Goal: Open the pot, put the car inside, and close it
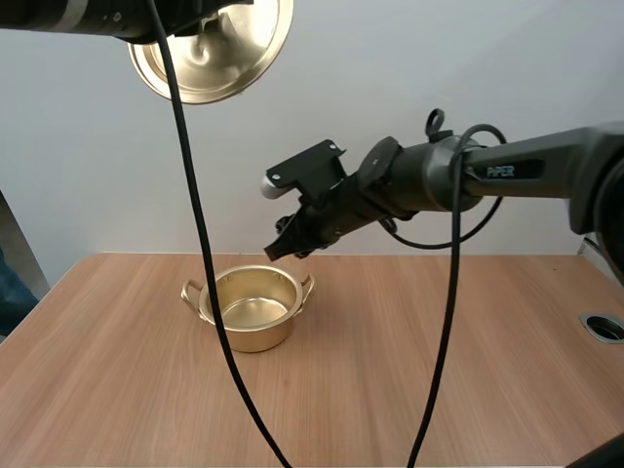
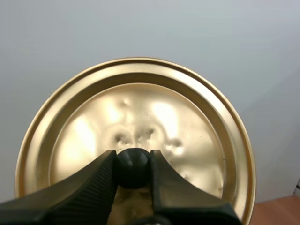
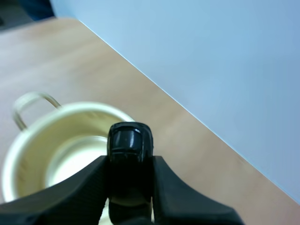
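Observation:
A golden pot [image 1: 252,308] stands open on the wooden table, nothing visible inside it. Its golden lid [image 1: 213,51] hangs high above the table at the far left, my left gripper [image 2: 133,165] shut on the lid's black knob [image 2: 132,166]. My right gripper [image 1: 289,242] hovers just above the pot's far right rim, shut on a small black toy car [image 3: 130,154]. In the right wrist view the car sits pinched between the fingers, over the pot [image 3: 61,150] and its rim.
The wooden table [image 1: 439,380] spreads wide around the pot. A round metal-ringed hole [image 1: 604,327] sits at its right edge. A plain white wall stands behind the table.

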`<state>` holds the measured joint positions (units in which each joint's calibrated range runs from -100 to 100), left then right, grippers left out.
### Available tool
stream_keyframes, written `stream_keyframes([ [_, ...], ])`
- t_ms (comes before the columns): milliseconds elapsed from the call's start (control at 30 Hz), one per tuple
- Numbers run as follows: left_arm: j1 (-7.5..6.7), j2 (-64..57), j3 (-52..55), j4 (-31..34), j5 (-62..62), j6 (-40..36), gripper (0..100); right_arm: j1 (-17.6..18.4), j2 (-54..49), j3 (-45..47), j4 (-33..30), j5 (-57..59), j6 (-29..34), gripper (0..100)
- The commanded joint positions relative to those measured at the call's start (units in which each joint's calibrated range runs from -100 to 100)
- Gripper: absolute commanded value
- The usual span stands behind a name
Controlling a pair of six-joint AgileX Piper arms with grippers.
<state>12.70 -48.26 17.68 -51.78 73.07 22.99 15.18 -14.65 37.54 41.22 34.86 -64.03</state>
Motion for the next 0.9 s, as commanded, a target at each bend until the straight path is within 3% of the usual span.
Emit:
stream_keyframes([
  [0, 0.98, -0.7, 0.1, -2.2, 0.0, 0.1, 0, 2.7, 4.5, -1.3, 1.7, 0.2, -0.6, 0],
  [300, 4.89, -5.4, 0.1, -12.3, 5.1, 3.4, 0, 3.1, 18.4, -3.8, 2.3, -3.6, -4.0, 0],
  [533, 5.28, -5.8, 0.1, -12.9, 6.9, 3.6, 0, 4.6, 21.8, -3.7, 3.0, -2.5, -8.0, 0],
  [567, 5.28, -5.8, 0.1, -12.9, 6.9, 3.6, 0, 4.9, 21.8, -3.7, 3.0, -2.5, -8.3, 3],
  [700, 5.28, -5.8, 0.1, -12.6, 7.2, 4.2, 0, 5.6, 21.8, -3.7, 3.0, -4.5, -8.3, 58],
  [733, 5.28, -5.8, 0.1, -12.6, 7.6, 4.7, 0, 5.7, 21.8, -3.7, 3.0, -5.3, -8.3, 65],
  [767, 5.28, -5.8, 0.1, -12.5, 8.3, 4.9, 0, 5.7, 21.8, -3.7, 3.0, -6.0, -8.0, 68],
  [867, 5.28, -5.8, 0.1, -12.5, 9.6, 5.1, 0, 5.7, 21.8, -3.7, 3.0, -6.6, -7.8, 62],
])
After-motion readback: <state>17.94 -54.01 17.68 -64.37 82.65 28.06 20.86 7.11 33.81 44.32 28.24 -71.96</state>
